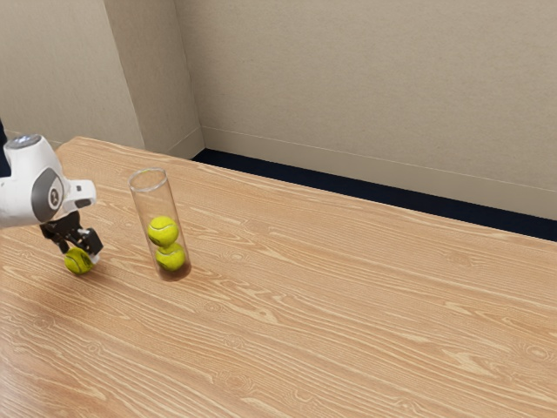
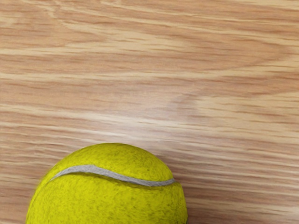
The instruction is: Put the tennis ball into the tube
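In the exterior view, my black gripper (image 1: 80, 251) is low at the table's left part, right at a yellow-green tennis ball (image 1: 77, 261) and partly over it. I cannot tell whether it grips the ball. The wrist view has the same ball (image 2: 110, 191) large at its lower edge, with a pale curved seam. A clear upright tube (image 1: 151, 198) stands a short way to the exterior view's right of the gripper, open at the top. It holds two tennis balls, a lower one (image 1: 171, 257) and an upper one (image 1: 163, 231) stacked on it.
The wooden table (image 1: 348, 305) stretches toward the exterior view's right, past the tube. Its far edge runs in front of a dark floor strip and a beige wall (image 1: 374, 96). Bare wood grain (image 2: 149, 70) lies beside the ball in the wrist view.
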`<state>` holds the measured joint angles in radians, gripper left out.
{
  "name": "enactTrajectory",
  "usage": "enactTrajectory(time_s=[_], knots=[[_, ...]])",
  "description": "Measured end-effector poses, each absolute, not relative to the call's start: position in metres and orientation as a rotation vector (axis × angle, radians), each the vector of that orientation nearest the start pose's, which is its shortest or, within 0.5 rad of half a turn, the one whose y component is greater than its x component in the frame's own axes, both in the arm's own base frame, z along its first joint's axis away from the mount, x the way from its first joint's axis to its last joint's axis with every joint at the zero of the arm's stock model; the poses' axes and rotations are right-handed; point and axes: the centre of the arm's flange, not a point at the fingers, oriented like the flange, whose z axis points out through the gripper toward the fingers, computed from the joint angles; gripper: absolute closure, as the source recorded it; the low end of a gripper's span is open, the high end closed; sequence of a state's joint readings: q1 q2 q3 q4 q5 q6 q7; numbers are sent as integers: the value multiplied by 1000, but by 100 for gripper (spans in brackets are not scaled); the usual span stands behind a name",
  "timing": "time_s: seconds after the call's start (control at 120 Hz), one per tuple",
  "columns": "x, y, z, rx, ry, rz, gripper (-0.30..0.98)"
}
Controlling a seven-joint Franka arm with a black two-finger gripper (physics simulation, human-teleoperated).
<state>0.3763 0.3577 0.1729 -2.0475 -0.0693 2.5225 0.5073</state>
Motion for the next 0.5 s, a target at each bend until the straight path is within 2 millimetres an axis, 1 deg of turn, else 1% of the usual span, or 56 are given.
enactTrajectory(time_s=[0.167, 0.317, 0.5], knots=[[525, 326, 268, -3056, -81, -145, 0], [523, 330, 257, -3064, -53, -121, 1], [523, 331, 253, -3068, -21, -116, 18]])
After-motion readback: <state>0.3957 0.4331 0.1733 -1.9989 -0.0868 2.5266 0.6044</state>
